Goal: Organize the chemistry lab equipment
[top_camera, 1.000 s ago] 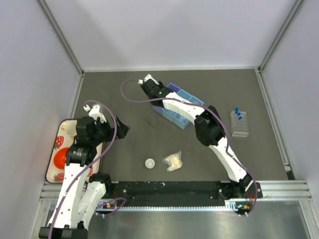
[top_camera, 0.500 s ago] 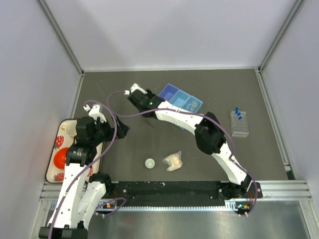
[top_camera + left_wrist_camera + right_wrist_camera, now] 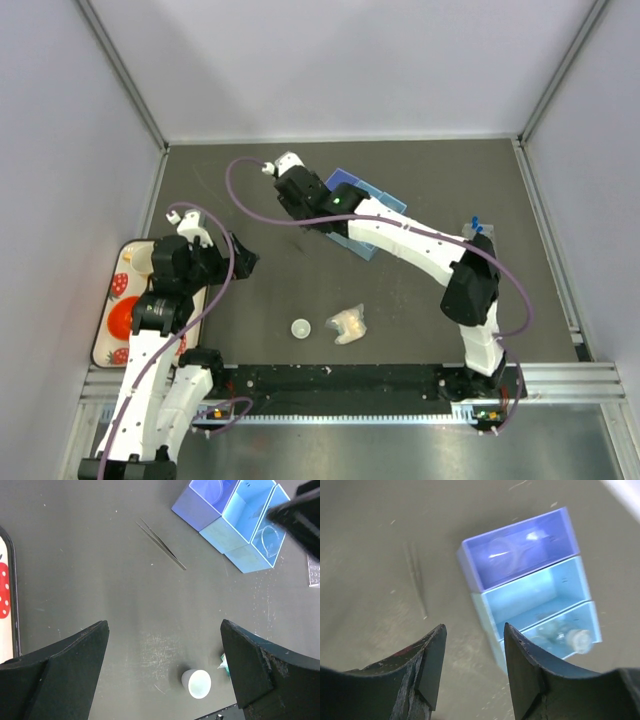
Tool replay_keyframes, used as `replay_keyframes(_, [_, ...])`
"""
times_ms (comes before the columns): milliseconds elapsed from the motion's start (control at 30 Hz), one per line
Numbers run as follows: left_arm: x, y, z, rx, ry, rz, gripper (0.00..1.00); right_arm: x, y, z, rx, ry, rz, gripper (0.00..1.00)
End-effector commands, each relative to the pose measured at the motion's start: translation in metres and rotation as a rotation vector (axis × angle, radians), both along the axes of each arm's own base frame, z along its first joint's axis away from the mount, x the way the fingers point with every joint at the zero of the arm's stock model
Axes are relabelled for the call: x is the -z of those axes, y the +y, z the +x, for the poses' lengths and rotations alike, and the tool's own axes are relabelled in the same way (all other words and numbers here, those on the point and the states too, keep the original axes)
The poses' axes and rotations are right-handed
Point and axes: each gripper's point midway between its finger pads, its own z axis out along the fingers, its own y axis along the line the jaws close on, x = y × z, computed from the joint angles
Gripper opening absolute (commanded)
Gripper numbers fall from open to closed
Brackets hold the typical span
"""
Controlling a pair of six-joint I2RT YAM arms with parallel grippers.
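The left arm is folded beside the strawberry-print tray, the left gripper spread wide and empty. The white dish and the packet lie near the front edge. The right arm reaches far forward-left, the right gripper parted and empty above the blue bin, which holds the tiny flask.
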Motion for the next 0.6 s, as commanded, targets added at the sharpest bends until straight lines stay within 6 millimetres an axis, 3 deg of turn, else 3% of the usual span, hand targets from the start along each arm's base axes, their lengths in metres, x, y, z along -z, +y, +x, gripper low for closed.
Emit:
replay_keyframes(0, [-0.013,0.005,0.007,-0.022,-0.072,0.010,0.99,0.054,0.022,-0.037,-0.081,0.261,0.083,0.50])
replay_keyframes(100, [-0.012,0.004,0.006,-0.016,-0.071,0.009,0.98,0.088,0.044,-0.049,-0.153,0.378,0.088,0.50])
replay_keyframes(300, [-0.013,0.003,0.006,-0.013,-0.077,0.009,0.98,0.118,0.066,-0.045,-0.218,0.465,0.094,0.50])
replay_keyframes(567, [-0.015,0.002,0.005,-0.004,-0.083,0.004,0.98,0.148,0.061,-0.022,-0.202,0.531,0.092,0.50])
